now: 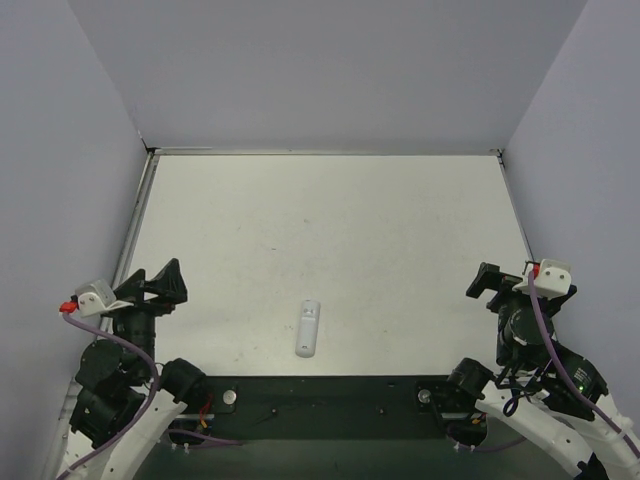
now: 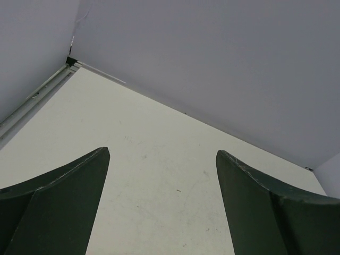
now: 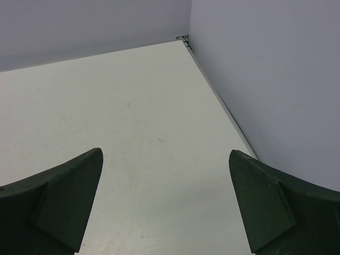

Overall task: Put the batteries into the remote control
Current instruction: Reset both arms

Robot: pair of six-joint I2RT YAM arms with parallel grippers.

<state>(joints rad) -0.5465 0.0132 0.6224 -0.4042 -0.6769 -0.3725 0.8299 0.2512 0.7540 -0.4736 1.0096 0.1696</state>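
Observation:
The white remote control (image 1: 308,328) lies flat on the table near its front edge, about midway between the two arms, its long side pointing away from me. The batteries are out of view. My left gripper (image 1: 160,283) sits far to the left of the remote, held off the table and open with nothing between its fingers (image 2: 79,196). My right gripper (image 1: 488,283) is far to the right, also open and empty. Both wrist views, left gripper (image 2: 162,154) and right gripper (image 3: 166,153), show only bare table between wide dark fingers.
Grey walls enclose the white table (image 1: 330,230) on the left, back and right. A dark mounting plate (image 1: 330,395) runs along the near edge between the arm bases. The back left corner (image 2: 70,61) and back right corner (image 3: 183,38) show in the wrist views.

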